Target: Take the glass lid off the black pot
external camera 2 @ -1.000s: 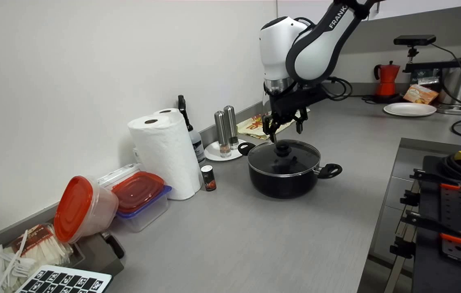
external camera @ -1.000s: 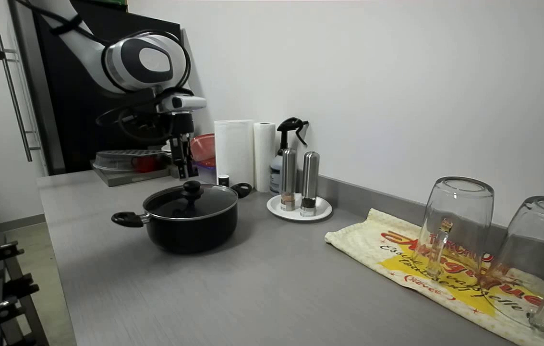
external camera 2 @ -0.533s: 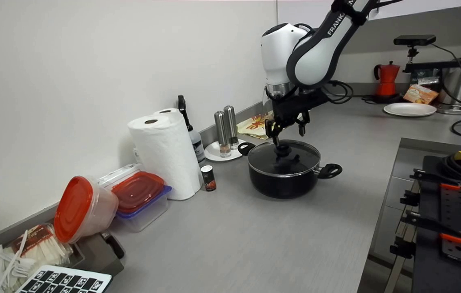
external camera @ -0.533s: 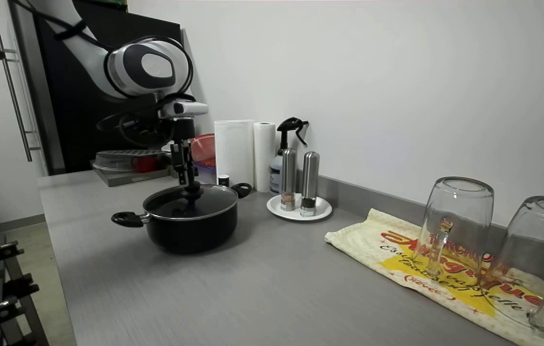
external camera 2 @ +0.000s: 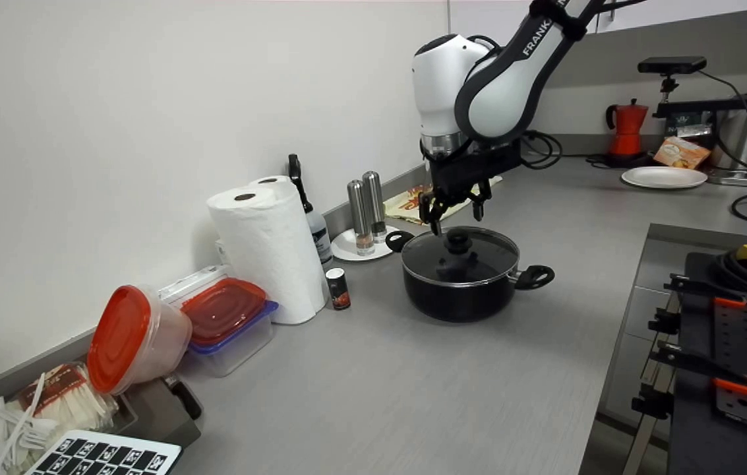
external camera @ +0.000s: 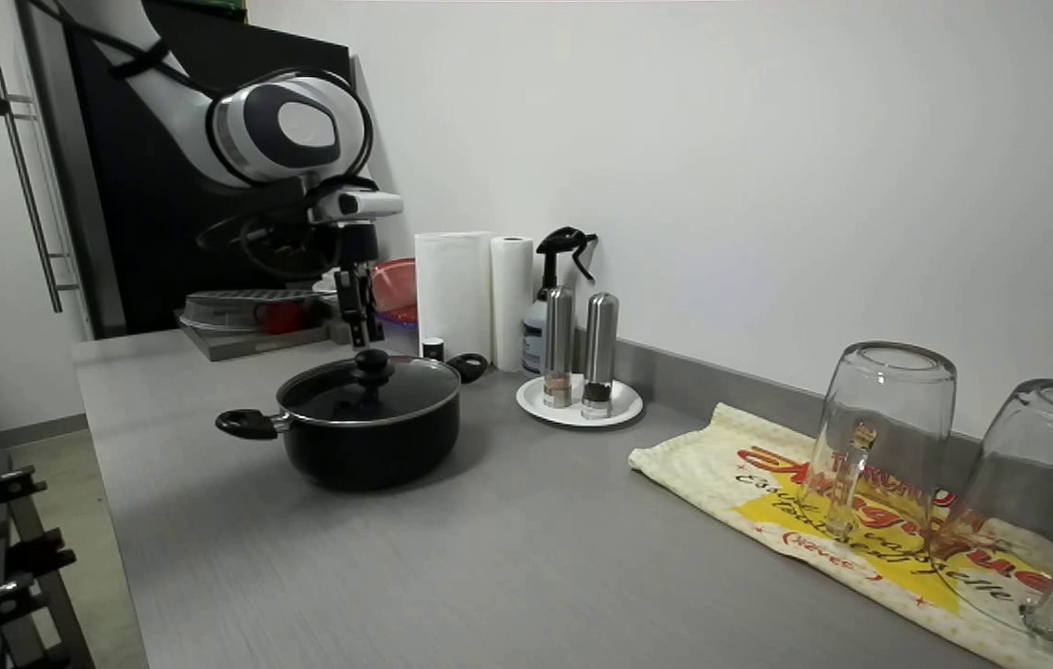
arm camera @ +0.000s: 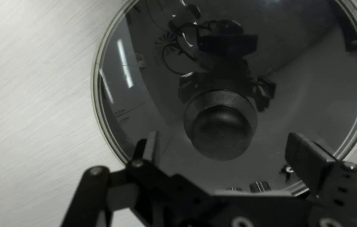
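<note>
The fingers [arm camera: 307,157] are hanging wide apart above the black knob [arm camera: 221,134], gripping nothing, so they are presumably lining up for the grasp. The glass lid [external camera: 387,395] is resting on the black pot [external camera: 373,455], which is sitting between the room-side and wall-side edges of the surface [external camera: 582,557]. The next move is probably calling for centring, lowering around the knob, closing, then lifting.

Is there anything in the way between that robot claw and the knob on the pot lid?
Nothing visible. The open gripper hangs above the glass lid, and in the wrist view the knob shows uncovered between its fingers.
</note>
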